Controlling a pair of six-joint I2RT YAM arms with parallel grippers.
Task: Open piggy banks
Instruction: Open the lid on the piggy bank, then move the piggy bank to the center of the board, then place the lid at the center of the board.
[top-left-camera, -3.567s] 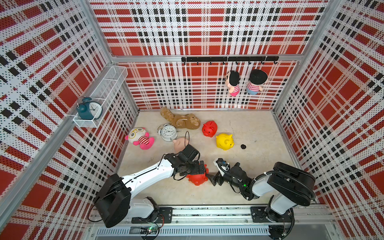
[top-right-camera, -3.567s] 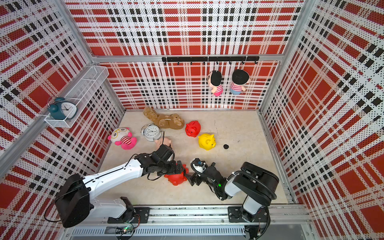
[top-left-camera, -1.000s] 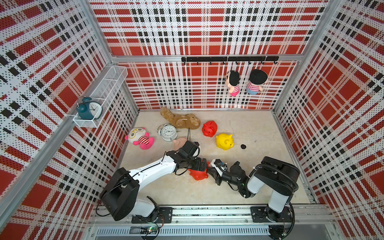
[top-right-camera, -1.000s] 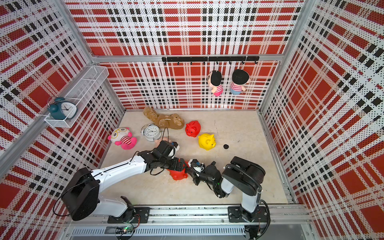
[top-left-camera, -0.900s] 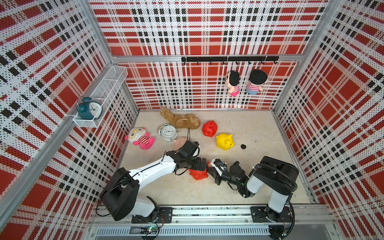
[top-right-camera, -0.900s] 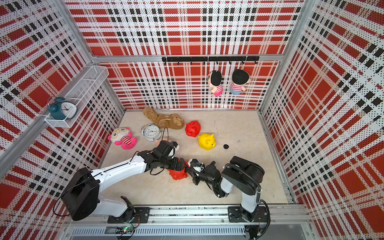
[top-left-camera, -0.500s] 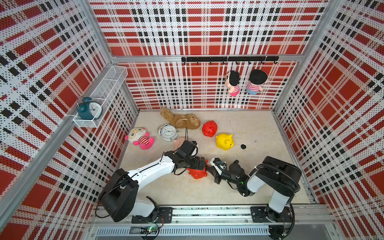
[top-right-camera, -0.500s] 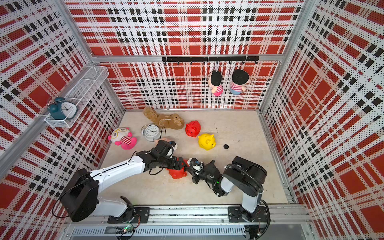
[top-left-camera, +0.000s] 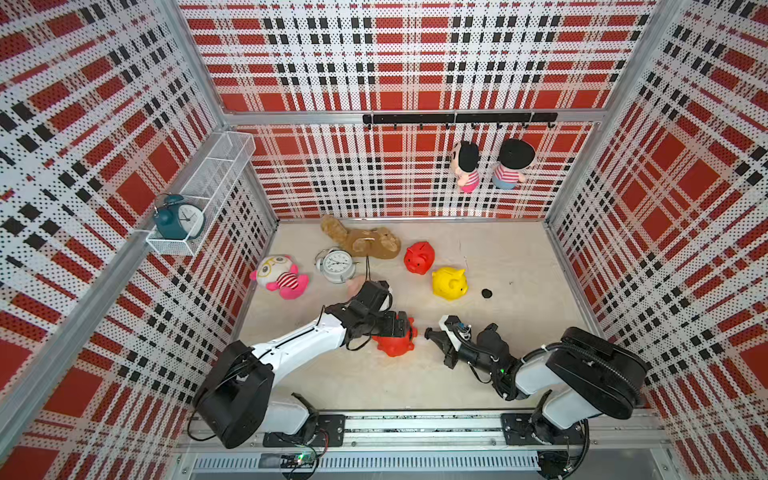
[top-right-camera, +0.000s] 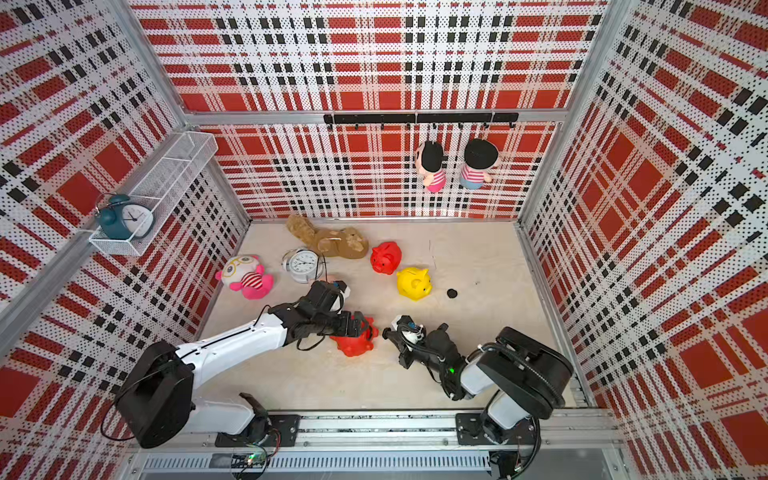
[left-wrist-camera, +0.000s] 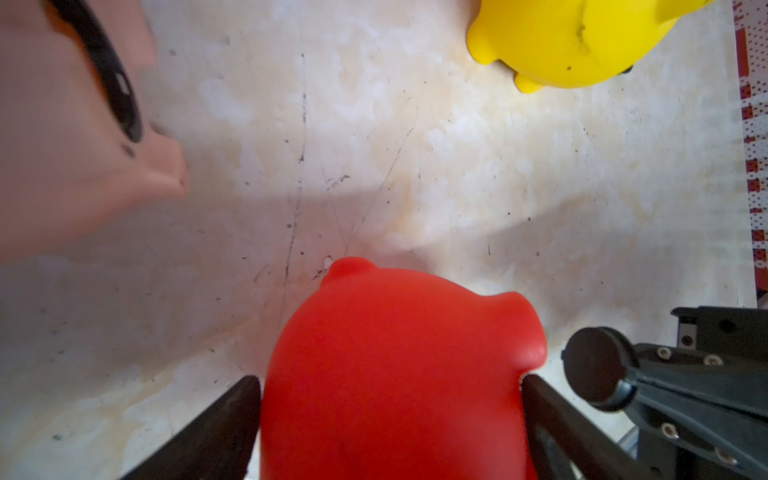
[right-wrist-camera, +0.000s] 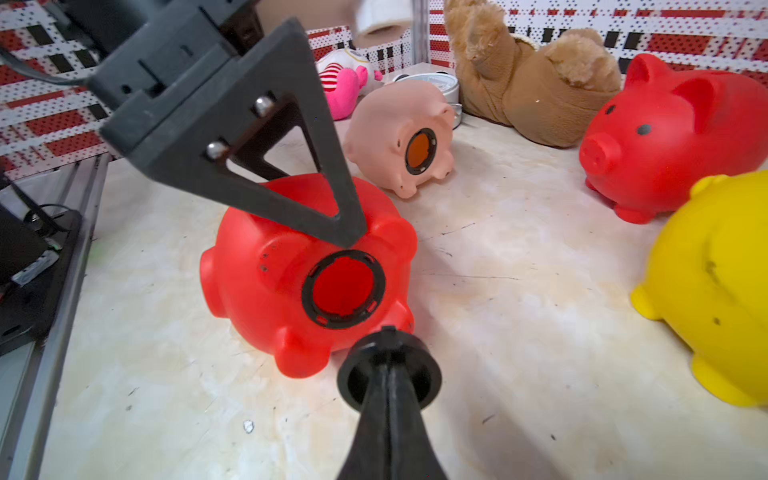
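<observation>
In both top views the near red piggy bank (top-left-camera: 397, 347) lies on its side at lower centre of the floor (top-left-camera: 519, 266). The left gripper (top-left-camera: 395, 328) brackets it, jaws spread wide and seated against its flanks. Just right of it, and clear of it, the right gripper (top-right-camera: 387, 332) is pinched fully closed on a black plug (top-left-camera: 427, 332). A loose plug (top-left-camera: 486, 293) lies right of the yellow piggy bank (top-left-camera: 449, 283), and the far red piggy bank (top-left-camera: 419, 257) stands above and left of that bank; both banks are judged unopened. The pale pink piggy bank (top-left-camera: 354, 285) is nearly hidden behind the left wrist, so a careless retraction of that arm could knock it. In the left wrist view both fingers (left-wrist-camera: 224, 415) touch the glossy red shell at lower centre. The surface is rounded and slick, so the bank could slip out under load or roll on release. The black plug (left-wrist-camera: 594, 365) shows at lower right, its disc standing proud of the closed tips. In the right wrist view the open belly hole, ringed in black, sits at centre of the frame. The black plug (right-wrist-camera: 388, 370) is at lower centre, and the hold on it looks narrow. A twist or a bump could free it and send it rolling across the floor. The yellow piggy bank (right-wrist-camera: 715, 291) crowds the right edge, so a wide swing toward a drop point could strike it.
</observation>
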